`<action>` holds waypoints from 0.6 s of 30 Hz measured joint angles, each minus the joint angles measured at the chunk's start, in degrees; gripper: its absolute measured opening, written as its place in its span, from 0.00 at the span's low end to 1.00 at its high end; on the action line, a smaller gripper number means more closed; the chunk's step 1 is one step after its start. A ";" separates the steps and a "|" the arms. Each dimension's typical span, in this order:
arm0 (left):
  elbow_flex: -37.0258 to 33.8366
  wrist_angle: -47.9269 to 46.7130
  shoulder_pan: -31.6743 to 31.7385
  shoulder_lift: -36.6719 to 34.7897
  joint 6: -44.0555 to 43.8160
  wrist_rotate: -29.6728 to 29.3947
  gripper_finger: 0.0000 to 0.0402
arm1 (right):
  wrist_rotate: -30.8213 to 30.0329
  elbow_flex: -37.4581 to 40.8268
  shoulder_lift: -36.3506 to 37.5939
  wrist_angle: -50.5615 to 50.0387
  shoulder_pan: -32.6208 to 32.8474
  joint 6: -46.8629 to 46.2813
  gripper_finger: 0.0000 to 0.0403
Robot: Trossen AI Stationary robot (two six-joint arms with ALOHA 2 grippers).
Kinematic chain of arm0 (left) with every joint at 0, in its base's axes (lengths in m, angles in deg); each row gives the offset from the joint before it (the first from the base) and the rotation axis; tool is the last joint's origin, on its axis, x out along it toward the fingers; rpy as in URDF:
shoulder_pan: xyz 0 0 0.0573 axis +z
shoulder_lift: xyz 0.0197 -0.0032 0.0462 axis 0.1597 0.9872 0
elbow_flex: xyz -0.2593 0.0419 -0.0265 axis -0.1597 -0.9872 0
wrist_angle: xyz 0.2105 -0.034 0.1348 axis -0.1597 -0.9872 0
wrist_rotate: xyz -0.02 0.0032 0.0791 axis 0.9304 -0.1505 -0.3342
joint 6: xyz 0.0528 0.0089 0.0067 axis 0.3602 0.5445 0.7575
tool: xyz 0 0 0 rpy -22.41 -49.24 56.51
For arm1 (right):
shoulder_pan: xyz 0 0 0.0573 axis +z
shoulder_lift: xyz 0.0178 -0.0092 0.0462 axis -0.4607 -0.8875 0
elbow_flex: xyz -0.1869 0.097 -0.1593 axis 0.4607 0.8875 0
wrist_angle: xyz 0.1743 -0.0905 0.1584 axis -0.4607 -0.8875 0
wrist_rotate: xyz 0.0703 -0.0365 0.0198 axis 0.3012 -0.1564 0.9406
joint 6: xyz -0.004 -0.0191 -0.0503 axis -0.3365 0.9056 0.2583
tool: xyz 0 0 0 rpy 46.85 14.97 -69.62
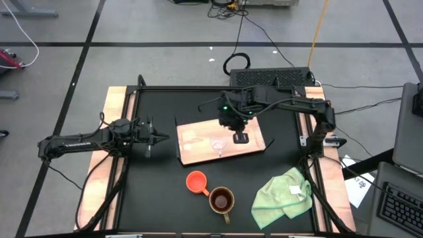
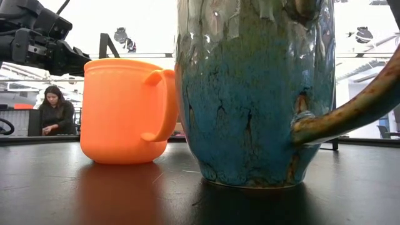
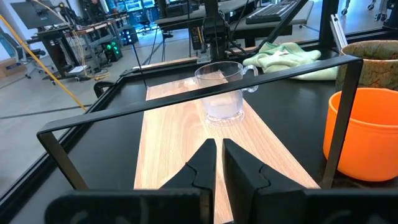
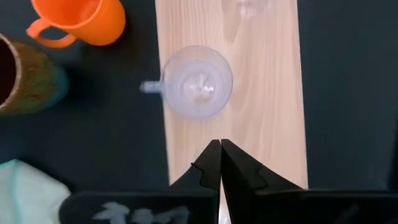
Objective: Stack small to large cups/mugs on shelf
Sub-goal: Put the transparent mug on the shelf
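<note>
The right gripper (image 1: pixel 240 138) hangs over the board (image 1: pixel 198 137) at the high view's centre, fingers together and empty. The left gripper (image 1: pixel 157 138), left of the board, is likewise pinched shut. The clear cup (image 1: pixel 217 146) stands upright on the board; orange cup (image 1: pixel 196 181) and mug (image 1: pixel 221 199) stand close together below it, the mug cropped in the low view.

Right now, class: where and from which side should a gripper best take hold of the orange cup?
Probably from above, on the rim. The orange cup stands upright with its mouth open, handle towards the dark mug, which stands close by. One finger inside the wall, one outside, on the side away from the mug.
</note>
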 joint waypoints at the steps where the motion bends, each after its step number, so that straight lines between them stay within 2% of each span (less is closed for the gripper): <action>1: 0.00 0.00 -0.01 0.00 0.01 0.00 0.08 | -0.01 0.80 1.11 0.29 0.14 -0.72 0.00; 7: 0.00 0.01 0.00 0.00 0.00 0.00 0.08 | -0.04 8.97 10.71 4.87 1.64 -3.61 0.00; 18: 0.00 0.02 0.00 0.00 -0.01 0.00 0.08 | -0.35 33.98 33.82 19.25 5.94 -10.94 0.00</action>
